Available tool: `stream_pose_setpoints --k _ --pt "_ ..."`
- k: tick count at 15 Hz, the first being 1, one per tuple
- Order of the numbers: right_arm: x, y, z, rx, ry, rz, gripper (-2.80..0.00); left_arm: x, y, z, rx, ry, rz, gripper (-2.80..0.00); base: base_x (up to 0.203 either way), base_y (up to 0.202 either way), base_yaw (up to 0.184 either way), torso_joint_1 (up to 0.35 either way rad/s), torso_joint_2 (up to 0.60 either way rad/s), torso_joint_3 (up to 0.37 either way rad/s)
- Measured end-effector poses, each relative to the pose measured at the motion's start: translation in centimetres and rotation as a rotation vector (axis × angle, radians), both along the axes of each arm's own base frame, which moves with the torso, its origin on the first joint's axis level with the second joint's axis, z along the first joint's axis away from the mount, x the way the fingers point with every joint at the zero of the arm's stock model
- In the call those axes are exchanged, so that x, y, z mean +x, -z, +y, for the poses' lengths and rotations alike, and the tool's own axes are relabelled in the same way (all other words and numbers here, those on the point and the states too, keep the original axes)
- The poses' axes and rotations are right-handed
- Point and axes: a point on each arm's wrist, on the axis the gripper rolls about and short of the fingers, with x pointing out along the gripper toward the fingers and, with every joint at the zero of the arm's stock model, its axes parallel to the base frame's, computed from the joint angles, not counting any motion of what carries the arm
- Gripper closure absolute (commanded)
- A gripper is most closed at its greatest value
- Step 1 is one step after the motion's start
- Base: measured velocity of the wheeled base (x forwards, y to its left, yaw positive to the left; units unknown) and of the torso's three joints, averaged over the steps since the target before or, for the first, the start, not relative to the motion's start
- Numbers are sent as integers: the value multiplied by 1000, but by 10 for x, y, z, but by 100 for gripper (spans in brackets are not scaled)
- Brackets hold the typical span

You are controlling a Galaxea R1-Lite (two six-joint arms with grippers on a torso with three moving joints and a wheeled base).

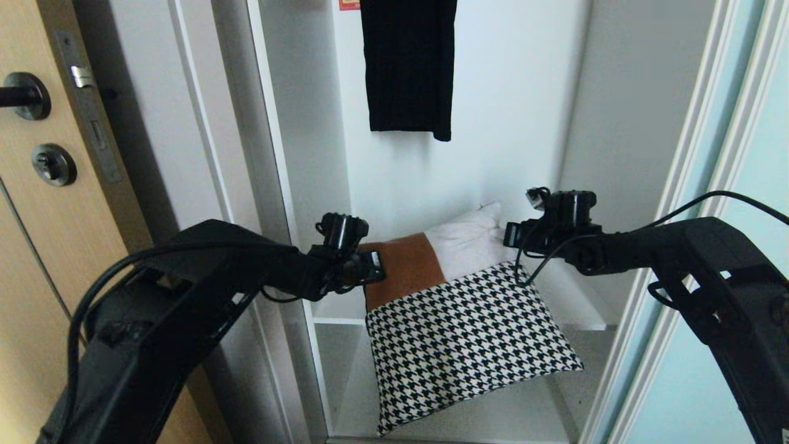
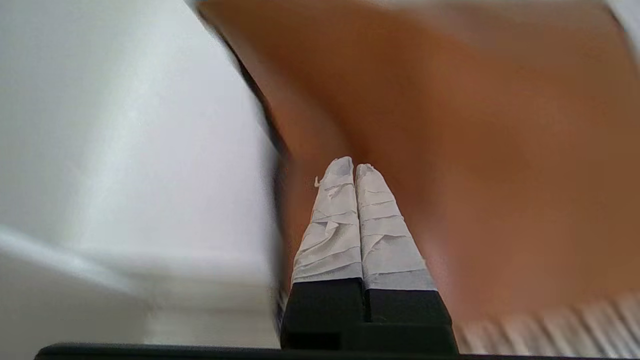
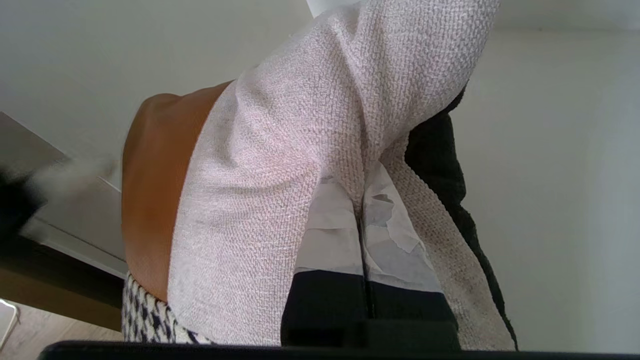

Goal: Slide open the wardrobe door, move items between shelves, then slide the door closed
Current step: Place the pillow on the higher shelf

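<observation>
The door (image 1: 733, 203) stands open at 3 o'clock. We carry the bundle (image 1: 468, 327) over the shelf (image 1: 333, 308): right pincer (image 1: 513, 234) pinching its white corner, left pincer (image 1: 373, 271) pressed together against the brown patch. Placing and closing remain.

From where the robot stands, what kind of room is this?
Probably a bedroom or hallway at home, facing an open built-in wardrobe: a black garment hangs inside, a patchwork cushion sits over a white shelf, and a frosted sliding door and a wooden room door flank it.
</observation>
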Motion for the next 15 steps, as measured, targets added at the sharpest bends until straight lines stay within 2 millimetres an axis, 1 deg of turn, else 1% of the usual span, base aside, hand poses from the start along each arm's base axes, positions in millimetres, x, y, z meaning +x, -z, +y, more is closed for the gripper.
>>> stream_pose_setpoints --k 2,5,7,9,11,13,15 --pt "1 4 0 0 1 -1 0 -22 0 -6 -39 135 133 0 0 0 0 0 0 0" --pt "3 13 0 -2 8 10 0 -40 5 -14 -41 239 278 0 0 0 0 0 0 0" --pt "4 10 -4 4 14 -11 0 -42 5 -17 -43 252 281 0 0 0 0 0 0 0" --pt "6 4 -12 24 31 -72 0 -45 5 -17 -45 252 291 0 0 0 0 0 0 0" --pt "7 1 -15 59 46 -67 0 -49 -1 -18 -54 254 283 0 0 0 0 0 0 0" --pt "6 -2 -12 67 41 -72 0 -44 -11 -14 -69 222 222 0 0 0 0 0 0 0" --pt "6 -2 -10 68 38 -72 0 -35 -14 -12 -70 153 103 0 0 0 0 0 0 0"
